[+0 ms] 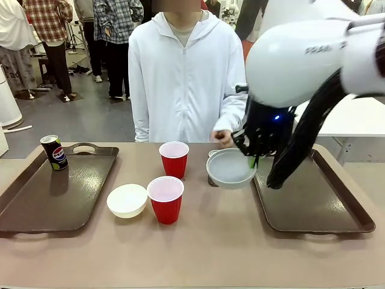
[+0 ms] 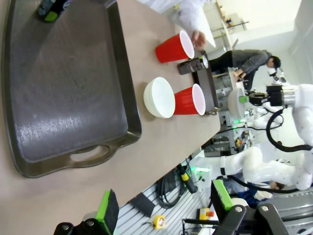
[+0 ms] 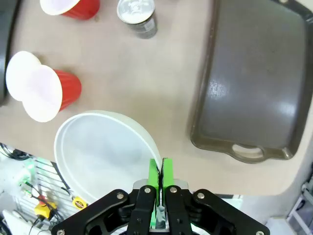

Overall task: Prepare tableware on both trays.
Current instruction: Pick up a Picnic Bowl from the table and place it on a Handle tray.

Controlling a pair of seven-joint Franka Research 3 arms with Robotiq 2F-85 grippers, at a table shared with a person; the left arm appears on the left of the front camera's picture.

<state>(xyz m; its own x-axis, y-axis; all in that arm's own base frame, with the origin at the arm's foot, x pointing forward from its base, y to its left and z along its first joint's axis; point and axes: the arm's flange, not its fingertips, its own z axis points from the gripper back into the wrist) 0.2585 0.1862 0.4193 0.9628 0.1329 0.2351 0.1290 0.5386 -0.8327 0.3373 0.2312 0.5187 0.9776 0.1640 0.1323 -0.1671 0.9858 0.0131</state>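
Grip: right hand (image 3: 161,171) pinched shut on rim of pale grey bowl (image 3: 102,152), thin-edge hold likely meant for carrying it to the tray (image 3: 254,83) just beside the hand; left hand (image 2: 164,201) hangs wide open, empty; bowl's underside hidden, so whether it clears the surface (image 3: 161,83) is unclear.

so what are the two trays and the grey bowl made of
Left tray and right tray: likely hard moulded plastic, dark brown and glossy, with soft streaks of reflected light on the surface. Pale grey bowl: probably plastic or melamine, smooth satin finish with a thin rim. Ceramic cannot be ruled out.
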